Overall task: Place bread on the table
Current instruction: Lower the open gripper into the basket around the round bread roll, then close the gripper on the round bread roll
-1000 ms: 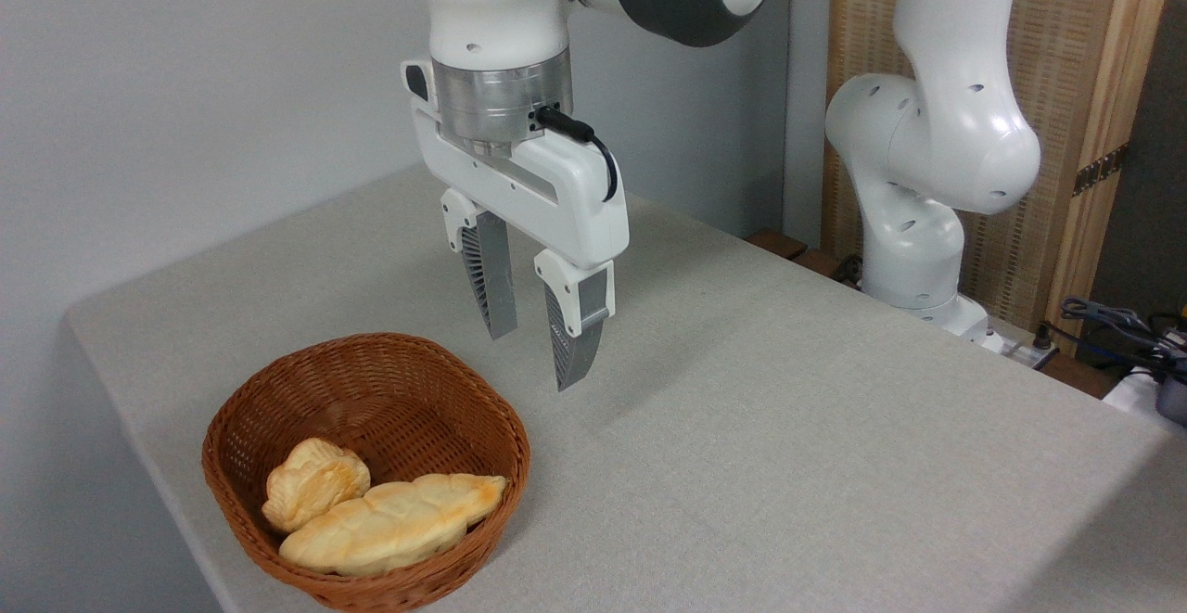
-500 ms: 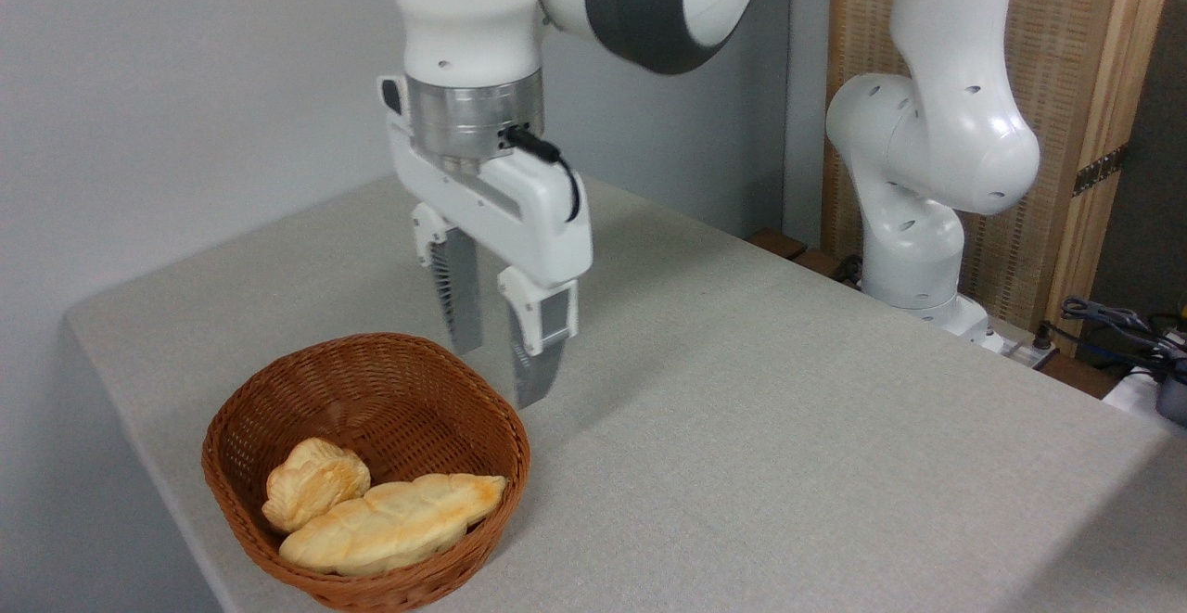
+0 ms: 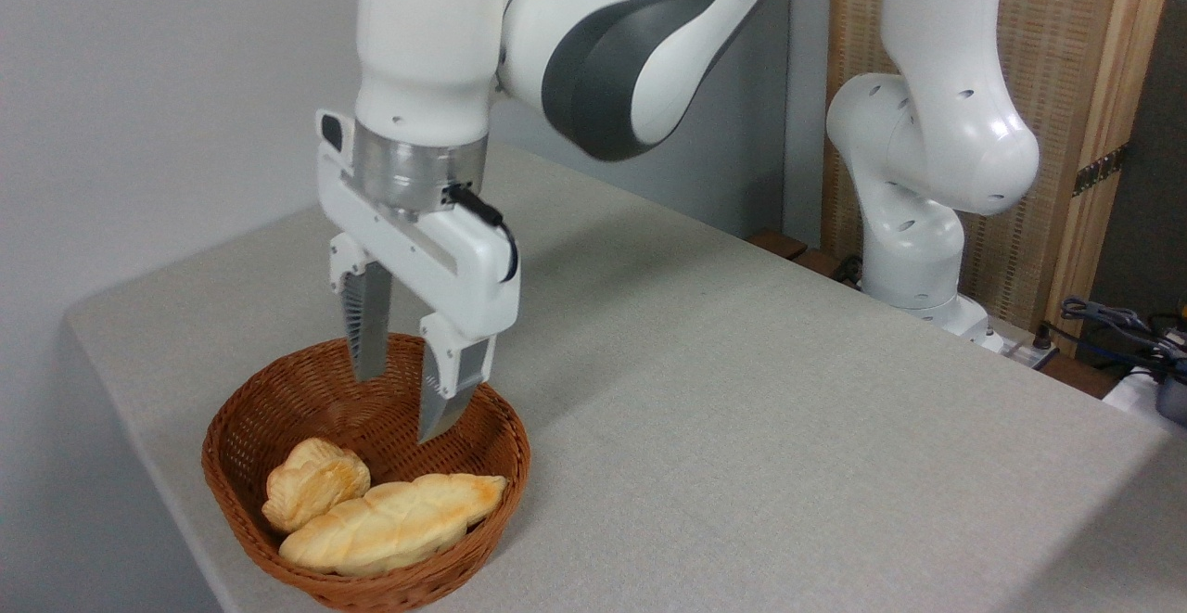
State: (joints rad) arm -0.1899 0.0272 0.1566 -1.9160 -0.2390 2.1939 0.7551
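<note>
Since the earlier frame, end effector (image 3: 402,404) has shifted left, over brown woven wicker basket (image 3: 232,451). Fingers fully open, empty. Small roundish golden-yellow bun (image 3: 313,483) not yet grasped; grey-beige worktop (image 3: 742,427) placement pending.

Soft, even indoor light fills the scene, bright without harshness. The arm (image 3: 593,47) casts a faint, diffuse shadow across the table (image 3: 788,427) just right of the basket (image 3: 366,469), and a dimmer band crosses the table's lower right corner. Small glossy highlights sit on the white arm shells. Focus is sharp throughout, with no motion blur and no evident edge distortion; the wall at left looks slightly grey and flat.
</note>
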